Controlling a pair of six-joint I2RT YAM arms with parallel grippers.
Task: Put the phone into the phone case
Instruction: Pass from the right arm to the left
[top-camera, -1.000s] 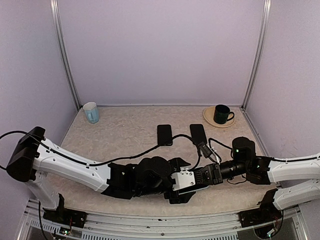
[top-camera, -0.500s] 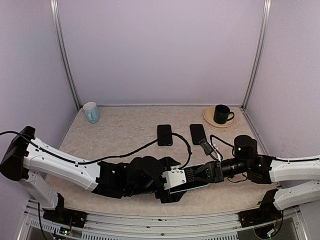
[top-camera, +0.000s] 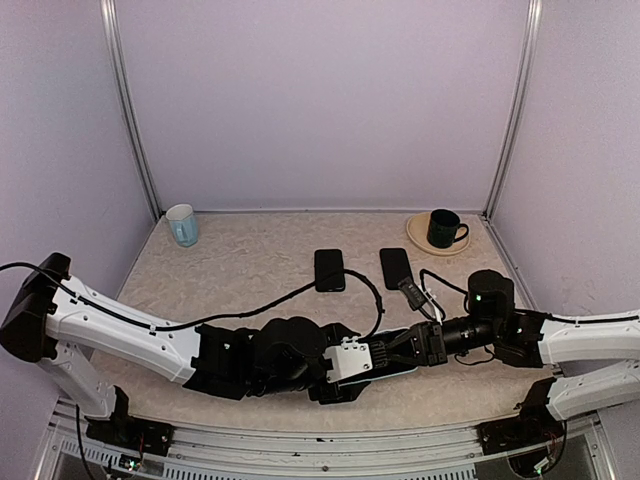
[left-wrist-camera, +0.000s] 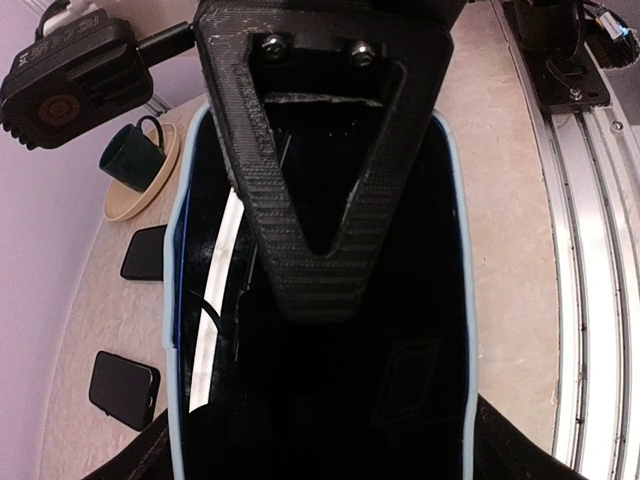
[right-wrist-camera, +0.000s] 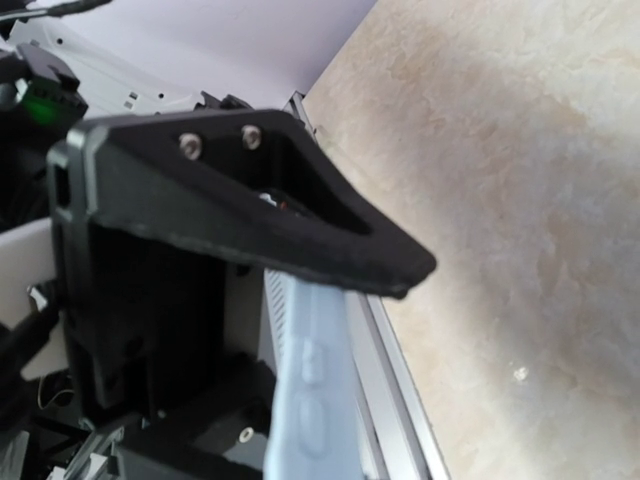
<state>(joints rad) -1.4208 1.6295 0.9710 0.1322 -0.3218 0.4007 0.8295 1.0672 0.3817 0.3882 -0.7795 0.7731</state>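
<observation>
Near the tabletop's (top-camera: 250, 262) front edge, the right pincer (top-camera: 395, 352) is clamped on the light-blue phone case (left-wrist-camera: 463, 300). The left pincer (top-camera: 360, 365) straddles it, grip unclear. A dark phone (top-camera: 329, 269) and a second phone (top-camera: 396, 267) lie flat farther back.

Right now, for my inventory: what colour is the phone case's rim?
Phone case rim: light blue, clearest in left wrist view.
</observation>
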